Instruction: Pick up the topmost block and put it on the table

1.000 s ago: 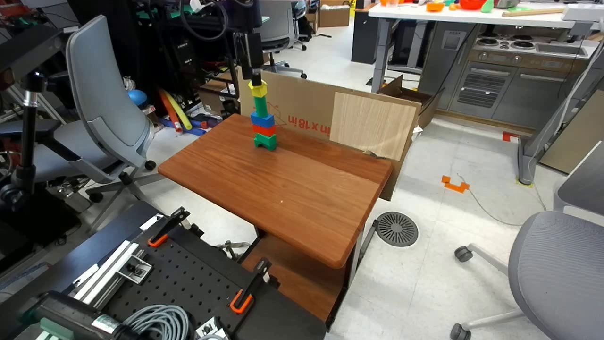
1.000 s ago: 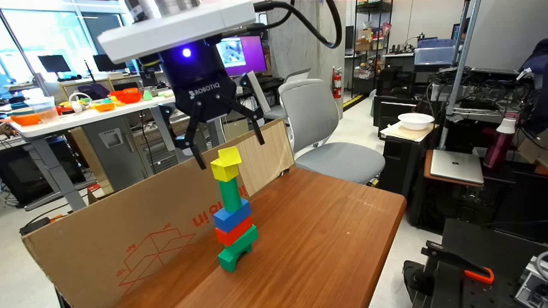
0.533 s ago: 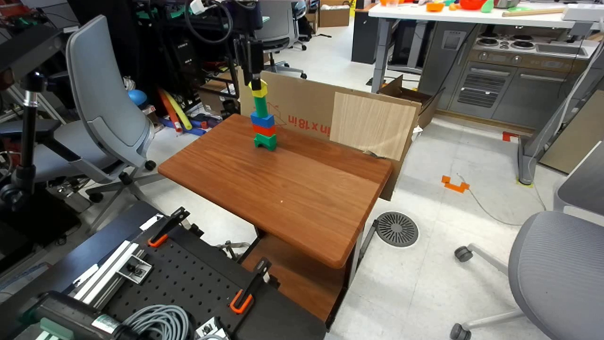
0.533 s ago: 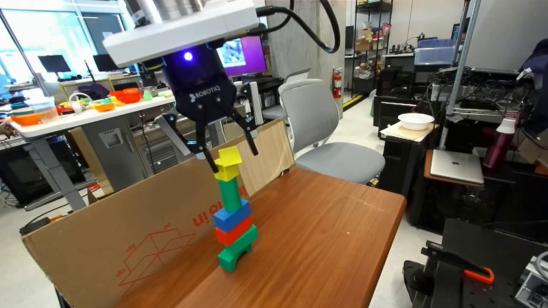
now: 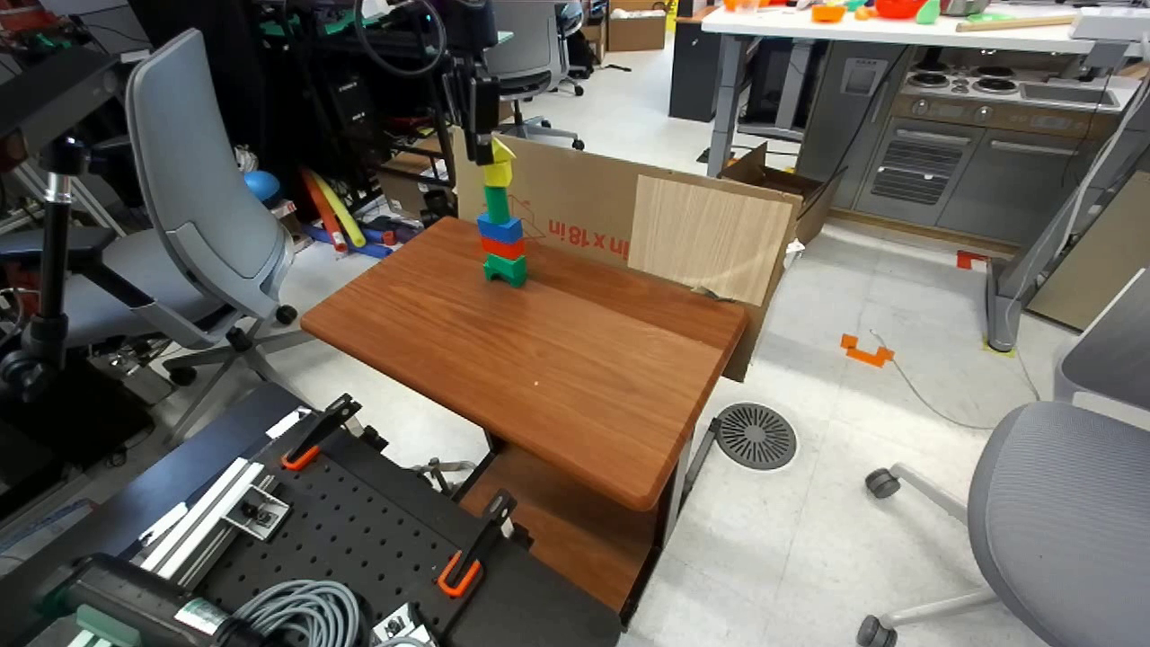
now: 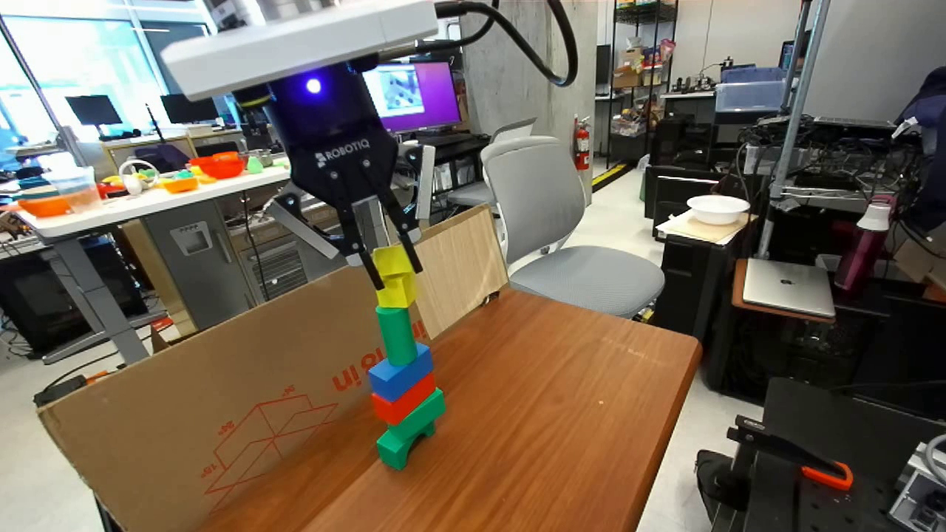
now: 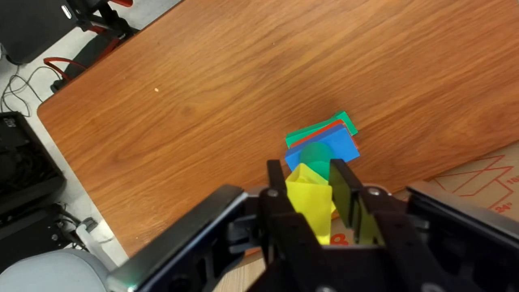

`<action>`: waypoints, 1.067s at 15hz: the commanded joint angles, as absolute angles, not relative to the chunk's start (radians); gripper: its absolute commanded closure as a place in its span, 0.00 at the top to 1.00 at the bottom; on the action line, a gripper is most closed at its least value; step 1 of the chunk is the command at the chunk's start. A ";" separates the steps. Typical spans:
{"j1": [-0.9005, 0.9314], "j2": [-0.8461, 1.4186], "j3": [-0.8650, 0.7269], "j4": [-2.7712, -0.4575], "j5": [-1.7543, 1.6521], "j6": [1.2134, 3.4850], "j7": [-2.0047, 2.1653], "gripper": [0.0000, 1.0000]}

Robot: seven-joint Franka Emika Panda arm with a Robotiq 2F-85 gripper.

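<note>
The topmost block [image 6: 391, 260] is yellow and sits at the head of a tall stack, turned against a second yellow block [image 6: 400, 291] below it. My gripper [image 6: 399, 276] has come down around it, one finger on each side. In the wrist view the topmost block [image 7: 310, 202] lies against the left finger, and its right corner meets the right pad. Below are a green cylinder [image 6: 397, 336], a blue block [image 6: 401, 374], a red block [image 6: 405, 400] and a green arch [image 6: 410, 431], which stands on the reddish-brown table [image 6: 562, 414].
A cardboard sheet [image 6: 222, 399] with a pale wood panel [image 6: 458, 270] stands upright along the table's edge, close behind the stack. A grey chair [image 6: 584, 277] is at the table's end. A black perforated bench [image 5: 386, 530] with clamps flanks the table.
My jaws have gone from wide apart to shut around the topmost block. That block has turned, and the yellow one below it has shifted a little. The lower stack has not moved.
</note>
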State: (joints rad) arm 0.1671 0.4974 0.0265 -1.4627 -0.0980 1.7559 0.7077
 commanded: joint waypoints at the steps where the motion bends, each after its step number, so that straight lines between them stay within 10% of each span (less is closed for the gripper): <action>1: 0.197 0.503 0.014 -1.431 -0.130 1.753 0.685 0.08; 16: 0.354 0.498 0.074 -1.507 -0.247 1.783 0.654 0.08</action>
